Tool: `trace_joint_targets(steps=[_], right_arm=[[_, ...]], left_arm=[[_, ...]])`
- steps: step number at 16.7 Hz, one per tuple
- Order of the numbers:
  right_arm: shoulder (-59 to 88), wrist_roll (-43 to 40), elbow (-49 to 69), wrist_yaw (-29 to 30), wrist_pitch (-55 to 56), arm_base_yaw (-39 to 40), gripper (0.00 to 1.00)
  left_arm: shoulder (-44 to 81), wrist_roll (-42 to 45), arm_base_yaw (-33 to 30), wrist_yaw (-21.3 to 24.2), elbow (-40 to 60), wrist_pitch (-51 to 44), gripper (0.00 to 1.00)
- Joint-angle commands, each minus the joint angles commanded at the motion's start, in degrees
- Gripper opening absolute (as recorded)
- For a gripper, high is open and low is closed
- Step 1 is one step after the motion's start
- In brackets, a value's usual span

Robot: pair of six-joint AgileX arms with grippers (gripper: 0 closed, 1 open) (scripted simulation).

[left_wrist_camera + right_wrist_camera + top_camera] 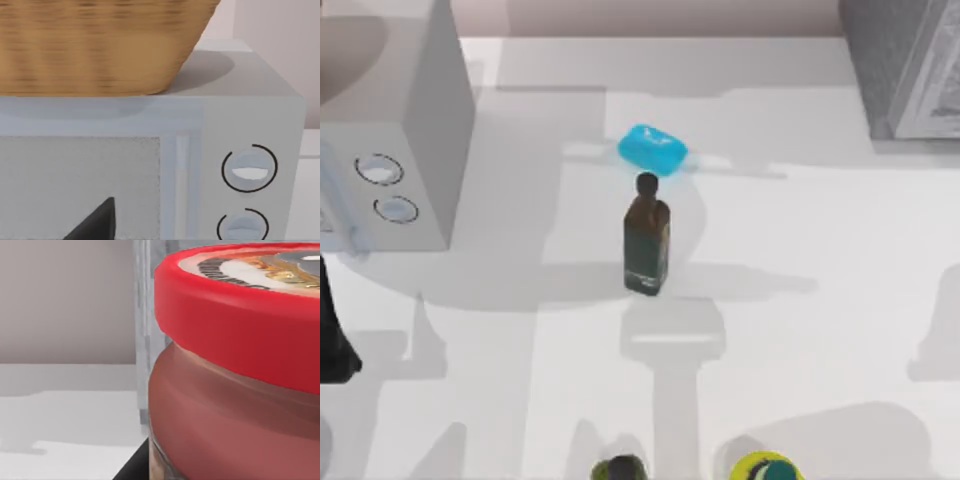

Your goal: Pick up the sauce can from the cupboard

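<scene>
White bench (800, 330) spreads out under you, with a pale box with two round dials (395, 130) at its left and the dark grey cupboard (905, 60) in the far right corner. A tall brown bottle (647, 240) stands in the middle, and a small blue thing (653, 148) lies just behind it. Look at your right wrist view: the sauce can (235, 370) is very, very close, with its red lid on top and its reddish side below. It stands upright, so its long way runs up and down. A grey edge of the cupboard stands just behind it. That means your right arm is the near one, right up by the can at the cupboard. You cannot tell if the right tool is clenched on the can or let go, because its fingers are hidden. A dark bit low in that view may be part of it. Your left arm waits over by the pale box, looking at the dials and at a woven basket (100, 45) that sits on top. You cannot tell the left tool's state either. The can is probably about to be grabbed or lifted.
</scene>
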Motion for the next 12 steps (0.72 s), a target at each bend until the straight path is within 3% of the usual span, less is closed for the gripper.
trace_joint_targets(steps=[7, 12], right_arm=[[0.4, 0.1, -0.3, -0.2, 0.1, 0.1, 0.0], [9.4, -0.2, 3.1, -3.9, 5.6, -0.1, 0.0]], left_arm=[[0.0, 0.0, 0.0, 0.0, 0.0, 0.0, 1.0], [0.0, 0.0, 0.0, 0.0, 0.0, 0.0, 1.0]])
